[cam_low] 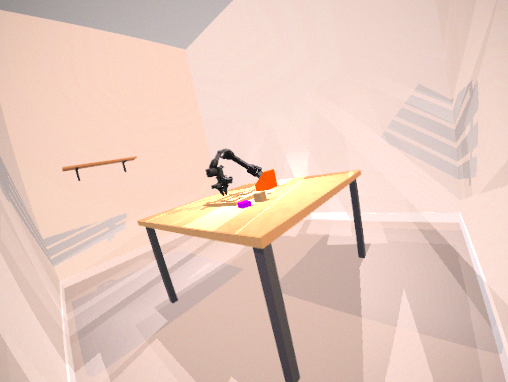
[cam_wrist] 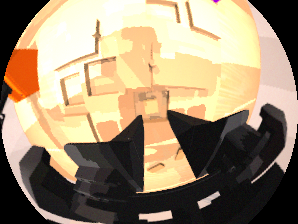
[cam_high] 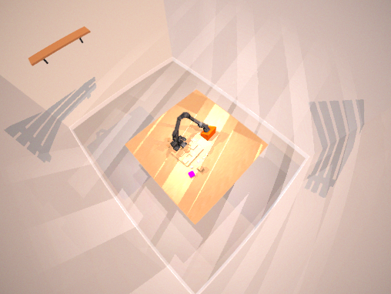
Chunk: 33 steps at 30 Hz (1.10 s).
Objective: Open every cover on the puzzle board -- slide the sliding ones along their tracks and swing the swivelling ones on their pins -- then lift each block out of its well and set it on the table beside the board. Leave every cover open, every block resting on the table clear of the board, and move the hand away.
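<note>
The pale wooden puzzle board (cam_high: 188, 165) (cam_low: 220, 204) lies on the table under the hand. Its raised rails and wells show in the wrist view, washed out by bright light, so I cannot tell how each cover stands. My gripper (cam_low: 223, 193) (cam_wrist: 155, 115) is partly open and empty, pointing down low over the board. A small square well (cam_wrist: 151, 106) with a pale, square-looking middle shows at the fingertips; I cannot tell whether that is a block. A magenta block (cam_high: 192, 174) (cam_low: 244, 204) and a brown block (cam_high: 201, 168) (cam_low: 260, 196) rest on the table beside the board.
An orange wedge-shaped body (cam_high: 208, 133) (cam_low: 266, 180) (cam_wrist: 25, 72) stands at the arm's base, behind the board. The arm (cam_high: 186, 115) (cam_low: 226, 154) arches from there over to the board. The wooden table (cam_high: 231, 154) (cam_low: 300, 200) has bright light stripes across it.
</note>
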Available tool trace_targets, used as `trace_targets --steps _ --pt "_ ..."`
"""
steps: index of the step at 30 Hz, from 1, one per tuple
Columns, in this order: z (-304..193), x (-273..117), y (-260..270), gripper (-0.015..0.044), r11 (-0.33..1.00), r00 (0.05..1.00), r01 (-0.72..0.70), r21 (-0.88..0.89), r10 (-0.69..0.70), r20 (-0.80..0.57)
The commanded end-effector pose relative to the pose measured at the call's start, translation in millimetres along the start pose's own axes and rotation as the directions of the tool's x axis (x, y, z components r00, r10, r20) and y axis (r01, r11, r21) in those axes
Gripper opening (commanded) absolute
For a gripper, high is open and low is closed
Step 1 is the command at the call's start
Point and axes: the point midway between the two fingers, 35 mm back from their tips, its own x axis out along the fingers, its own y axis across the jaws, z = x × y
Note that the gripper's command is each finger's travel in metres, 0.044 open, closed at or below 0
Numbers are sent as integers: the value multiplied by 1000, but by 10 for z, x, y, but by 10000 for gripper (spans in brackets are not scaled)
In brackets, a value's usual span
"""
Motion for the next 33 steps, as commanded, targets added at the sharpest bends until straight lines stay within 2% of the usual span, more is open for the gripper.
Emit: trace_targets --steps 1,33 --pt "-3 7 1 144 1000 1000 -1 -4 1 -5" --pt "1 230 5 144 1000 1000 -1 -4 1 -6"
